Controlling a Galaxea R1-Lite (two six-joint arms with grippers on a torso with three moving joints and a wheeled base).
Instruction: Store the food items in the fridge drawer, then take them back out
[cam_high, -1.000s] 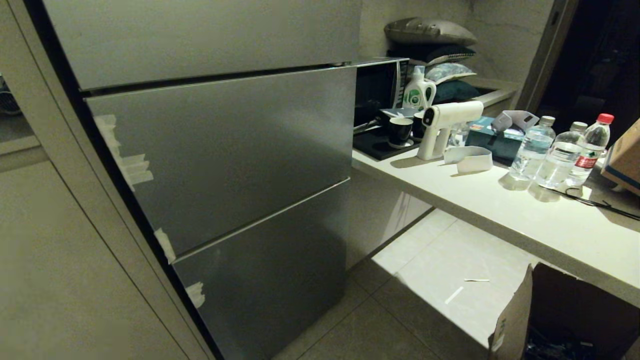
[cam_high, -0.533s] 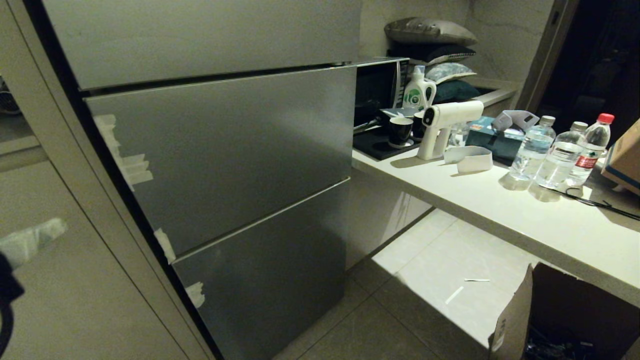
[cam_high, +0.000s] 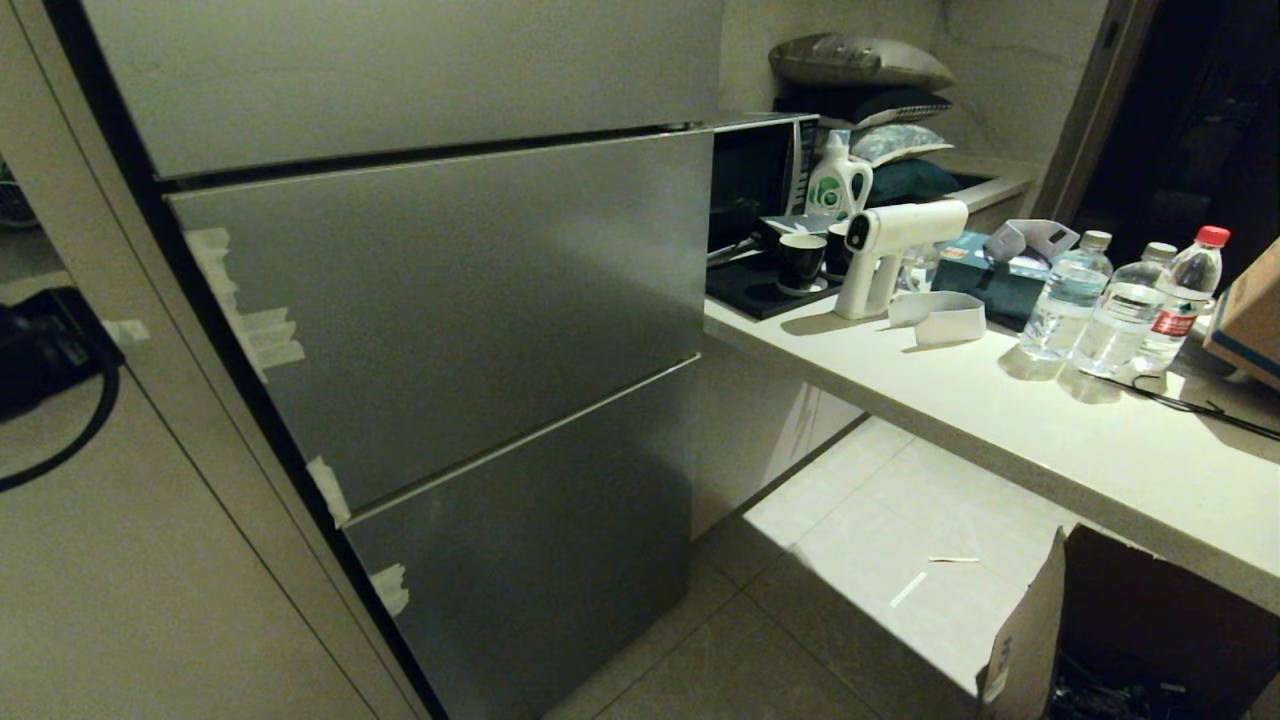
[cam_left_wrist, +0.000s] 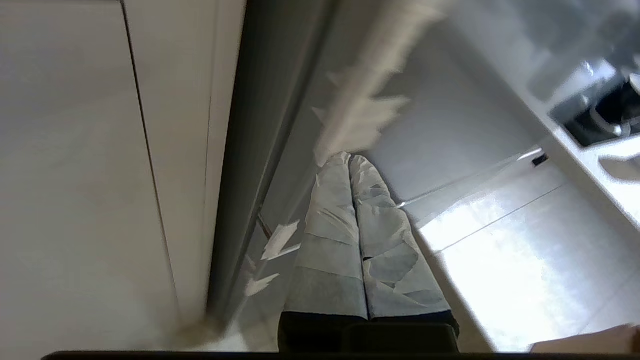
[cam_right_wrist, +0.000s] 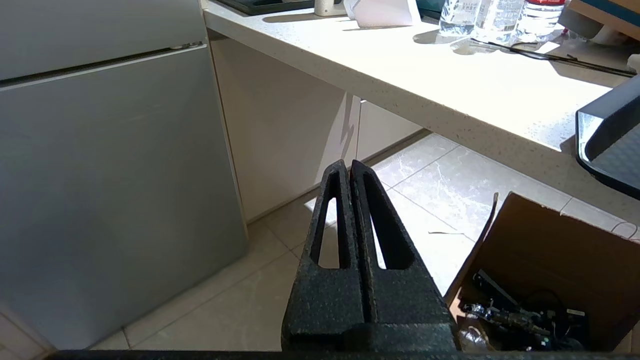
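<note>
The fridge stands closed, showing only its grey steel front panels (cam_high: 450, 300). The fridge drawer and the food items are hidden. My left arm (cam_high: 45, 345) shows as a black wrist with a cable at the far left, beside the fridge's left edge. In the left wrist view my left gripper (cam_left_wrist: 349, 159) has its tape-wrapped fingers (cam_left_wrist: 330, 235) pressed together and holds nothing, close to the fridge's taped edge (cam_left_wrist: 280, 240). My right gripper (cam_right_wrist: 348, 164), black, is shut and empty, hanging low over the floor right of the fridge.
A white counter (cam_high: 1000, 410) to the right carries a microwave (cam_high: 760, 175), cups, a white spray gun (cam_high: 885, 250) and three water bottles (cam_high: 1110, 310). An open cardboard box (cam_high: 1020, 640) stands on the tiled floor under it. A pale cabinet wall (cam_high: 120, 560) is left of the fridge.
My left arm has come into the head view at the left edge and risen from low down to mid-height. The right arm and the fridge have not moved.
</note>
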